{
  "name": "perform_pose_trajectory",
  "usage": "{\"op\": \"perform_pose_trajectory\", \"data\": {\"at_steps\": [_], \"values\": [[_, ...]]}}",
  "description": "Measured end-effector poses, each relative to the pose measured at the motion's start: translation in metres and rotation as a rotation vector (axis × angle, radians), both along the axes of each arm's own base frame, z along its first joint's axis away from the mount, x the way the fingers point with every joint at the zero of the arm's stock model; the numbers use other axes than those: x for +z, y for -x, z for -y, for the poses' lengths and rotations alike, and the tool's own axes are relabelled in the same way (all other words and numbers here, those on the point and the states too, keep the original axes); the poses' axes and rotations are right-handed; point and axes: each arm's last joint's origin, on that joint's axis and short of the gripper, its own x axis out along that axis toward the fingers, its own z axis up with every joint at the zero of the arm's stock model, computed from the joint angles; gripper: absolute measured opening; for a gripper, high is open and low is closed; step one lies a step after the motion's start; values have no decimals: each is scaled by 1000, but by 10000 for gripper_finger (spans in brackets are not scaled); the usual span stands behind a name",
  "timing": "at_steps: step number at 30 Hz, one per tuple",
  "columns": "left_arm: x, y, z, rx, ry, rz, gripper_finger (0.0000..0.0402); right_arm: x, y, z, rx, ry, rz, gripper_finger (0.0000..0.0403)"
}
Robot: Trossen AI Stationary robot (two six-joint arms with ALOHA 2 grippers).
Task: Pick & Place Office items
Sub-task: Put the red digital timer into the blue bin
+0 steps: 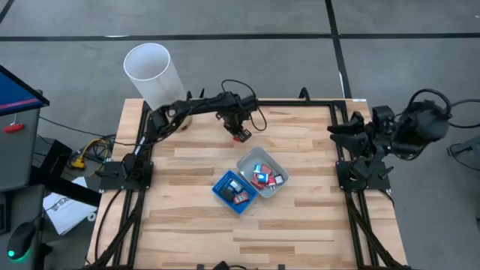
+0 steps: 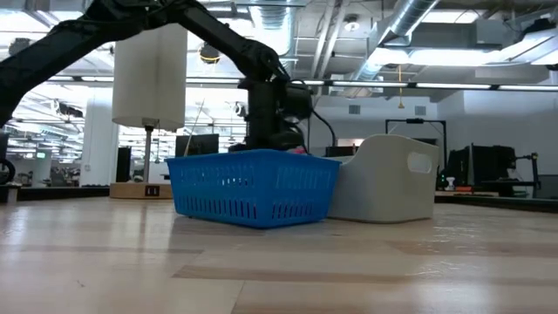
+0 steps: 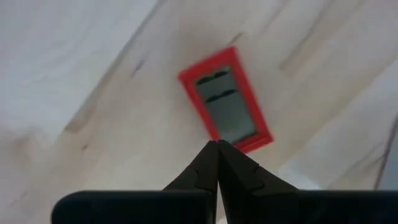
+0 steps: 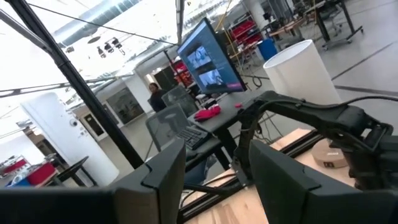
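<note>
Blue tray [image 2: 253, 187] beside grey tray [image 2: 388, 179]

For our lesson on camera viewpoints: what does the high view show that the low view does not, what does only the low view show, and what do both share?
Only the high view shows the small office items inside the trays, the red item lying on the table under the left gripper, and the right arm folded at the table's right edge with its gripper. Only the low view shows the room behind the table and the blue tray's slotted side wall. Both show the blue tray, the grey tray, the white cylinder and the left arm reaching behind the trays.
</note>
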Motion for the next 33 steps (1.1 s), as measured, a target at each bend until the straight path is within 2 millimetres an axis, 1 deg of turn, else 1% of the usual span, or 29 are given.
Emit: {"op": "perform_pose_trajectory", "data": {"at_steps": [3,9,11,14,17,21,25,27,29,30,33], "values": [[0,-4,4,-17,1,20,0,0,1,-1,-15,-1,-4,171],[-8,-13,13,-40,4,39,0,0,2,-1,-26,-4,-4,171],[-15,-14,14,-41,17,24,0,0,1,-2,-27,-4,-4,171],[-16,-15,16,-43,35,29,0,0,-1,-4,-27,-6,0,171],[-18,-14,22,-54,43,4,0,0,-3,-7,-27,-5,0,171],[-18,-11,40,-89,74,-84,0,-1,-6,-10,-27,0,-5,171],[-19,-14,70,-154,96,-158,0,-2,-10,-15,-21,8,-12,171],[-17,-16,83,-185,61,-177,0,-2,-11,-18,-12,9,-12,171],[-10,-16,92,-207,-18,-191,1,-1,-12,-21,-5,3,-4,171],[-3,-16,96,-211,-60,-191,2,-1,-13,-23,-6,7,-2,171],[29,-12,103,-178,-198,-150,12,2,-13,-29,5,13,18,171]]}}
